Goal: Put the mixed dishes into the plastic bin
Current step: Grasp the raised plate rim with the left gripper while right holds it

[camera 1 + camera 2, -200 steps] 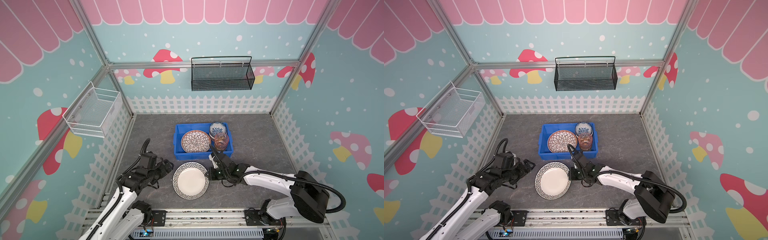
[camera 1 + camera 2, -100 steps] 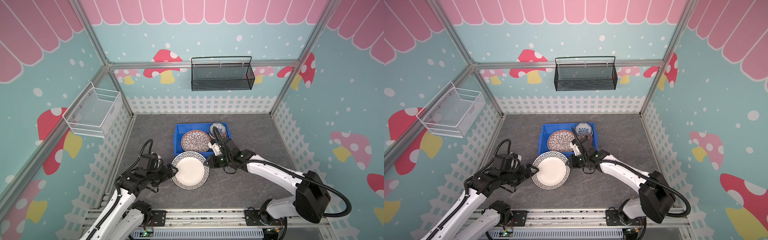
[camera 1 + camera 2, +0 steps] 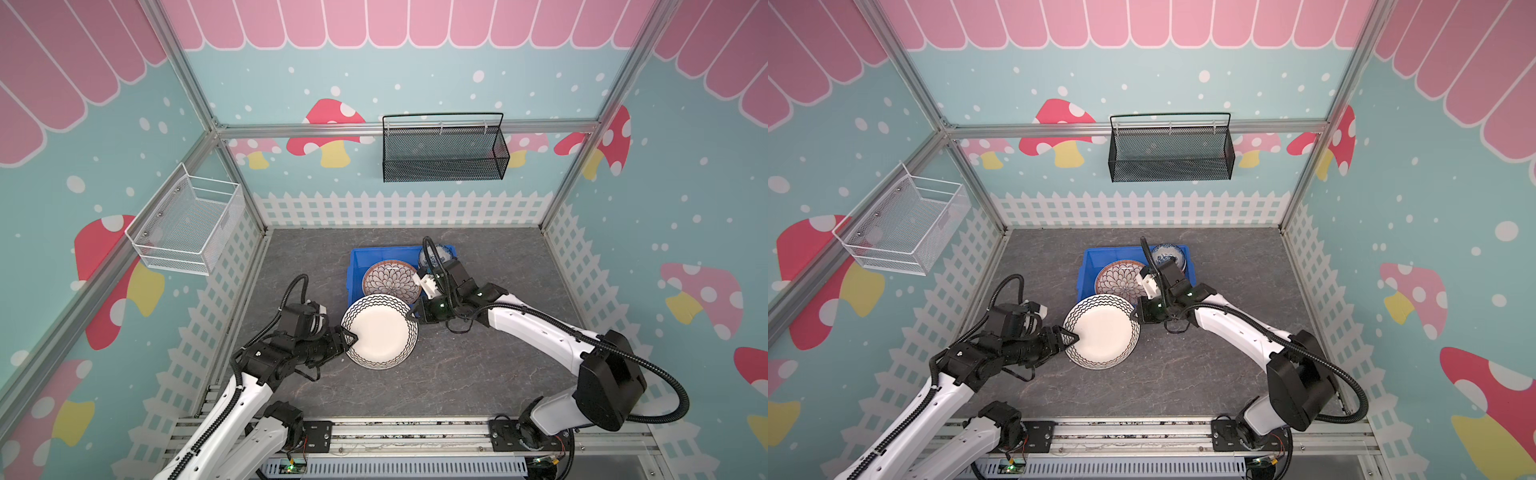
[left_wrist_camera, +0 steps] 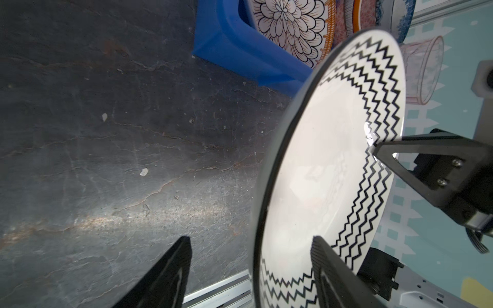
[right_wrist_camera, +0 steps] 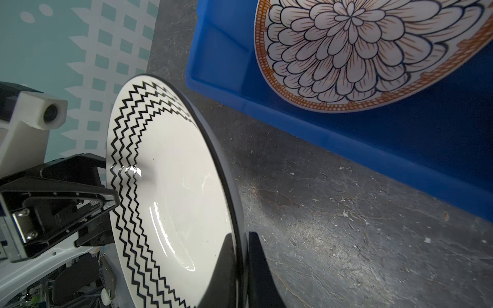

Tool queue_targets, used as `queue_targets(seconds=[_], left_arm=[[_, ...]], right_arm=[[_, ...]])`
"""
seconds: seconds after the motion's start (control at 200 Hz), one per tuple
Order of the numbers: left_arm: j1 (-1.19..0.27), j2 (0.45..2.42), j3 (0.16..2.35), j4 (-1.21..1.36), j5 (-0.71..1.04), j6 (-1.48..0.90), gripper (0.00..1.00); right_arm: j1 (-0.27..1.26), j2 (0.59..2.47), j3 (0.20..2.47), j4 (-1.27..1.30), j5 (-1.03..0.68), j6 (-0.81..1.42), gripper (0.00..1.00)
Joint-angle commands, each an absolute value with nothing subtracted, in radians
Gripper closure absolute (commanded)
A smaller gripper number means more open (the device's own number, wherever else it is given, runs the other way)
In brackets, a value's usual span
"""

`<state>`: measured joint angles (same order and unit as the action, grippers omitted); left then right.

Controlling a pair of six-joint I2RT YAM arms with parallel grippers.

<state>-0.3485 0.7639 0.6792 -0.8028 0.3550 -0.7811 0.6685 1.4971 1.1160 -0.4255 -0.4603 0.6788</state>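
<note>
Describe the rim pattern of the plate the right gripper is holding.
Concentric black zigzags on the white plate; right wrist view.

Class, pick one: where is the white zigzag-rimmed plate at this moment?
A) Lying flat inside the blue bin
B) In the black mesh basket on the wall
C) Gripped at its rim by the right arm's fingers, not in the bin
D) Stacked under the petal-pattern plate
C: in the right wrist view the fingers of the right gripper are shut on the rim of the zigzag-rimmed plate, which is not yet in the blue bin.
</note>
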Motion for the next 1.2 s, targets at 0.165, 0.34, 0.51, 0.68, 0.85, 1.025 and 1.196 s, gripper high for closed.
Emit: queue_targets(seconds=[0.165, 0.34, 0.51, 0.68, 0.85, 1.025, 1.196], left_arm=[[-0.350, 0.803, 0.726, -0.777, 0.323, -0.770, 0.50], [-0.350, 0.797, 0.713, -0.745, 0.337, -0.785, 0.57], [-0.349, 0.808, 0.705, -0.733, 0.345, -0.794, 0.70], [-0.351, 0.807, 0.688, -0.711, 0.348, -0.810, 0.73], [-0.353, 0.814, 0.674, -0.692, 0.347, -0.821, 0.84], [-0.358, 0.821, 0.666, -0.675, 0.348, -0.828, 0.93], [-0.361, 0.828, 0.663, -0.668, 0.345, -0.830, 1.00]], right_arm=[[0.654, 1.494, 1.188, -0.379, -0.530, 0.664, 1.00], [0.648, 1.492, 1.189, -0.380, -0.534, 0.660, 1.00], [0.647, 1.493, 1.186, -0.378, -0.534, 0.658, 1.00], [0.648, 1.488, 1.180, -0.372, -0.539, 0.661, 1.00], [0.647, 1.485, 1.167, -0.361, -0.548, 0.664, 1.00], [0.647, 1.486, 1.166, -0.357, -0.552, 0.663, 1.00], [0.648, 1.488, 1.164, -0.351, -0.553, 0.661, 1.00]])
